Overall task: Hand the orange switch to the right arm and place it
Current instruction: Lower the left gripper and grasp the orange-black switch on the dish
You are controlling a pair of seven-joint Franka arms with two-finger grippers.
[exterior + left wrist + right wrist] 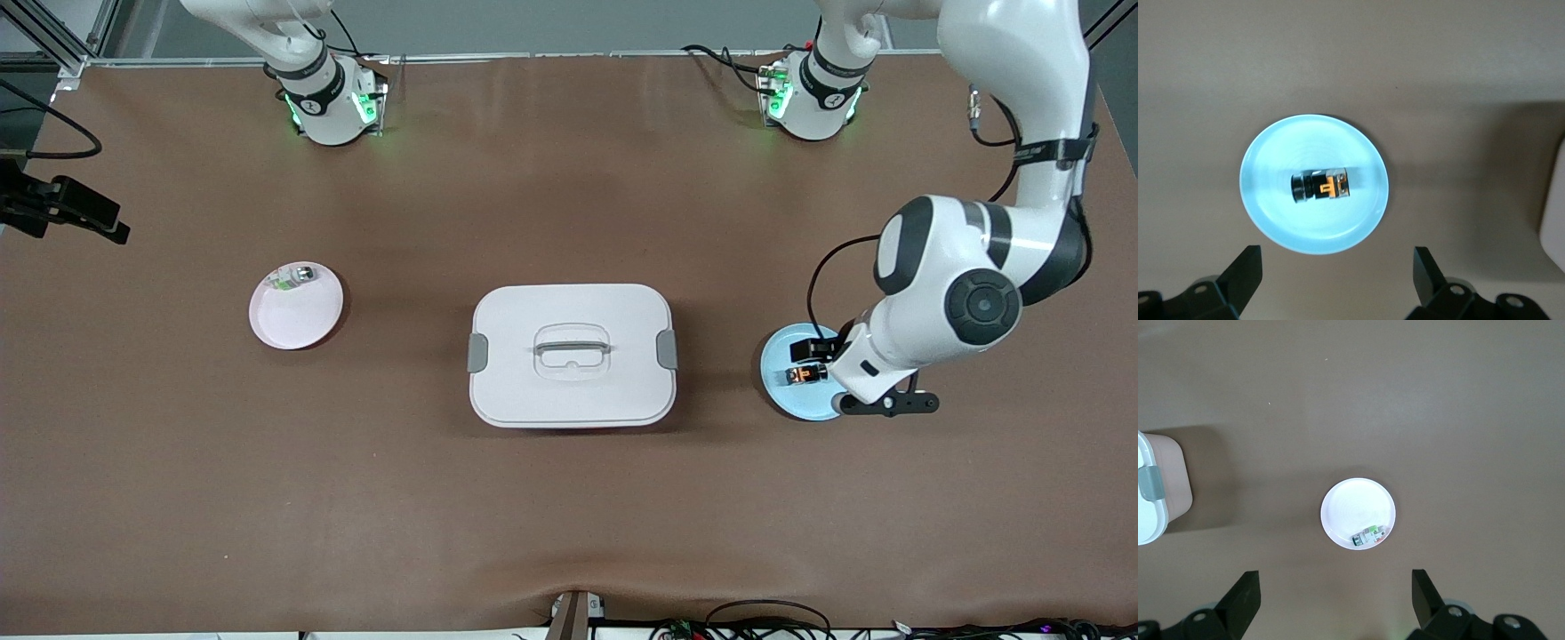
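The orange switch (pixel 805 374), a tiny black block with an orange part, lies on its side in the middle of a light blue plate (pixel 782 400) toward the left arm's end of the table. It also shows in the left wrist view (pixel 1320 187) on the plate (pixel 1271 213). My left gripper (pixel 889 404) hangs over the plate's edge, open and empty (pixel 1338 283), with the switch clear of its fingers. My right gripper (pixel 1337 603) is open and empty, high over the table beside a white plate (pixel 1345 503). It is at the edge of the front view.
A white lidded box (pixel 572 356) with grey clasps stands mid-table; it also shows in the right wrist view (pixel 1151 500). The white plate (pixel 284 329) toward the right arm's end holds a small clear-green-and-silver piece (pixel 298 276). My black right gripper sticks in at that end.
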